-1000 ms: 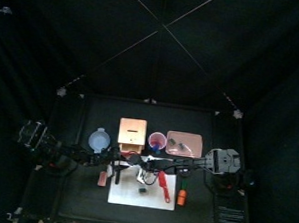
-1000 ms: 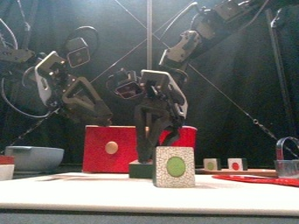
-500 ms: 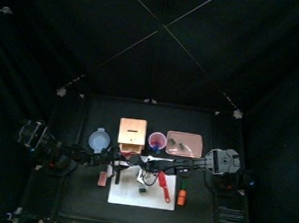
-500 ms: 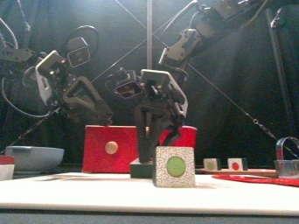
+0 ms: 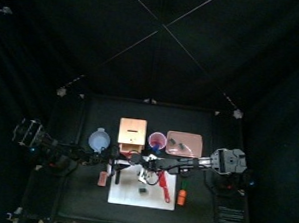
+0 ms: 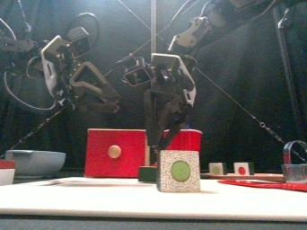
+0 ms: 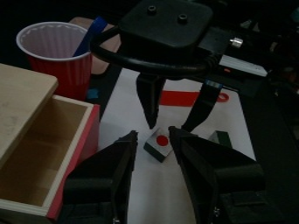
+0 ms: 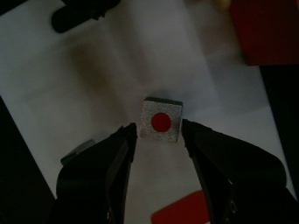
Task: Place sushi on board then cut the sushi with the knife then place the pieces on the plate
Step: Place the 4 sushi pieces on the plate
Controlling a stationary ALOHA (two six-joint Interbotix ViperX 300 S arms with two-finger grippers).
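A cut sushi piece [image 6: 180, 171] stands on the white board [image 6: 96, 193], with a dark piece [image 6: 146, 175] just in front of it. From above, the sushi piece [image 8: 160, 122] shows a red centre. My right gripper [image 6: 166, 135] hangs open over it, one jaw to each side and not touching. My left gripper [image 6: 84, 85] is higher and to the left, open and empty. In the left wrist view the right gripper [image 7: 176, 122] stands over the sushi piece [image 7: 160, 137] and the dark piece [image 7: 153, 150]. A red knife [image 5: 167, 191] lies on the board [image 5: 137, 195].
The wooden box [image 5: 131, 134] with its red drawer front [image 6: 114, 153], the red cup [image 7: 55, 52] holding a blue knife [image 7: 87, 39], and the bowl [image 6: 34, 162] stand behind and left. The pink tray [image 6: 258, 184] carries two small pieces at right.
Both grippers have risen. The right gripper has lifted away from the sushi piece, which stays standing on the board.
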